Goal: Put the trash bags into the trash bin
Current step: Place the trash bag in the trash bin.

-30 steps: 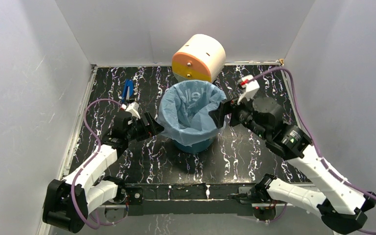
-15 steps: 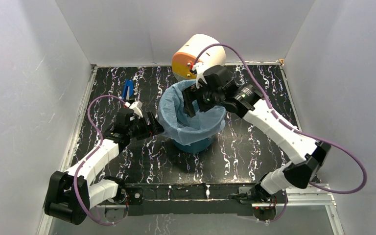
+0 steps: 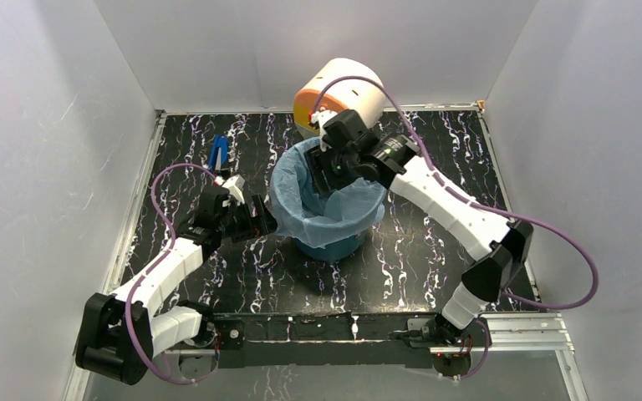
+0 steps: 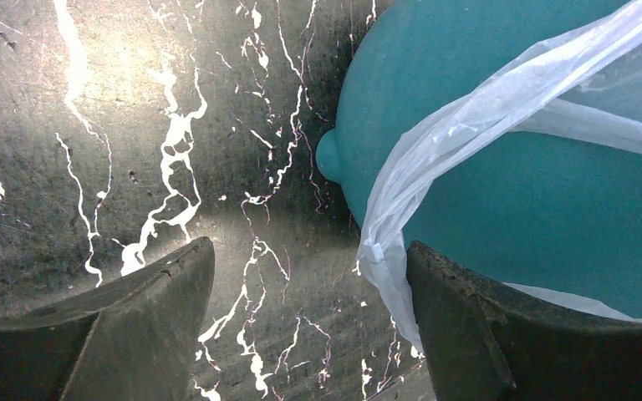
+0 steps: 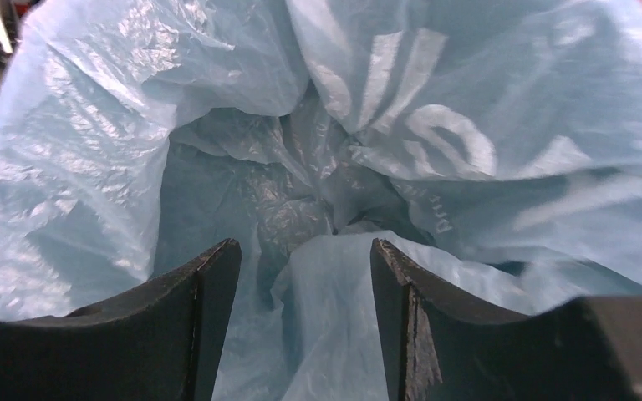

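lining the upright trash bin [image 3: 331,248], the trash bag [image 3: 299,199] gapes upward (both arms' jaws open).

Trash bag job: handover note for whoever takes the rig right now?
Left gripper: jaws open, low beside the trash bin, near the hanging hem of the trash bag, holding nothing.
Right gripper: jaws open inside the bin mouth, loose film between them, not pinched.
Done: bag lines the bin, hem draped over the rim.
Left: probably press the liner down, then retract both arms.
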Robot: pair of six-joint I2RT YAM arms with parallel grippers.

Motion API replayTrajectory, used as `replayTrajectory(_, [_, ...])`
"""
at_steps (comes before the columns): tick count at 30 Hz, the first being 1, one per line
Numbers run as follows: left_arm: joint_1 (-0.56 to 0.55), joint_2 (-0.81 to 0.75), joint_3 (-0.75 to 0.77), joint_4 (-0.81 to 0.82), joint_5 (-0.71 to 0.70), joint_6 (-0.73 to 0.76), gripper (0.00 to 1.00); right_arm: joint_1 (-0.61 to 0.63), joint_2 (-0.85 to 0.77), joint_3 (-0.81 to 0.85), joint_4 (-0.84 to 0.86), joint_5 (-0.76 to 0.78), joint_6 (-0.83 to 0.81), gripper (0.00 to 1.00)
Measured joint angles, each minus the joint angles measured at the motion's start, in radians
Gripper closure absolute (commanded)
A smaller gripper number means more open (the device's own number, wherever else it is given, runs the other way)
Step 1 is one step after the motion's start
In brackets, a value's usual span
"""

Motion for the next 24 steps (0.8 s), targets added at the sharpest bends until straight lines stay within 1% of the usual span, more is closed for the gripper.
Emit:
replayTrajectory(2, [0.000,-0.001,0.000,0.000,0.004,-0.001,0.19,0.017,0.033,0.000,-0.013,0.009,-0.002,0.35])
replayTrajectory(7, [0.000,-0.024,0.000,0.001,0.005,-0.006,0.18,0.054,0.090,0.000,-0.036,0.035,-0.003,0.38])
replayTrajectory(11, [0.000,-0.029,0.000,0.000,0.005,-0.006,0.18,0.061,0.123,0.000,-0.044,0.041,-0.003,0.45])
replayTrajectory(13, [0.000,-0.029,0.000,0.000,0.005,-0.004,0.18,0.061,0.137,0.000,-0.044,0.041,-0.003,0.49])
replayTrajectory(15, [0.000,-0.029,0.000,0.000,0.004,-0.002,0.18,0.062,0.153,-0.004,-0.040,0.040,-0.003,0.50])
replayTrajectory(18, [0.000,-0.021,0.000,0.012,0.001,-0.004,0.18,0.064,0.154,-0.056,-0.008,0.033,-0.002,0.51])
replayTrajectory(21, [0.000,0.004,-0.001,0.054,0.007,-0.011,0.18,0.067,0.164,-0.112,0.012,0.030,0.000,0.53])
replayTrajectory(24, [0.000,0.043,-0.001,0.099,0.020,-0.016,0.18,0.069,0.185,-0.160,0.032,0.034,0.004,0.53])
